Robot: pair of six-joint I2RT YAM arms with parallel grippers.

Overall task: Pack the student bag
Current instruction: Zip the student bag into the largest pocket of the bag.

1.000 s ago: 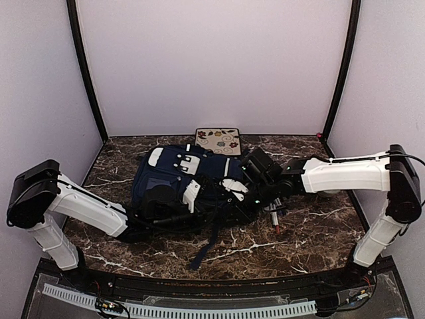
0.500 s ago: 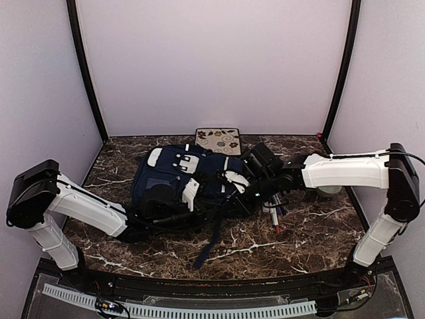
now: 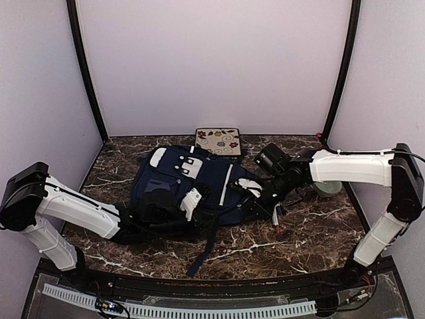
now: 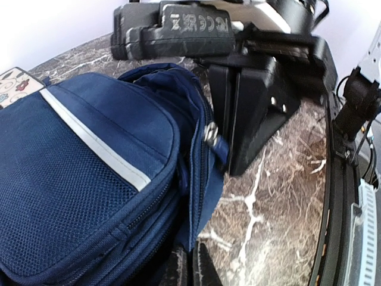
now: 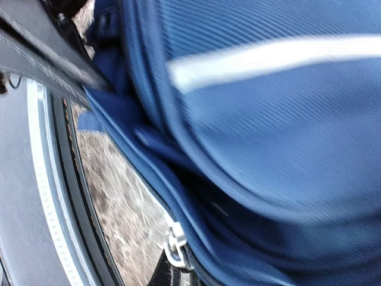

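Navy fabric filled the middle of the top view. The student bag (image 3: 174,178) lay flat on the brown marble table (image 3: 305,232), its white stripe facing up and a loose strap trailing toward the lower edge of the frame. At the bag's lower centre the left gripper (image 4: 189,269) had its jaws closed, pinching a fold of blue fabric from the bag's edge at the bottom of the left wrist view. On the bag's right side the right gripper (image 3: 250,190) was closed too. The blurred right wrist view showed a white zipper pull (image 5: 174,245) right at its tips, though whether the pull itself was pinched could not be told. A flower-patterned board (image 3: 218,141) lay just above the bag by the back wall. A few pens (image 3: 275,218) lay to the bag's right, under the right arm.
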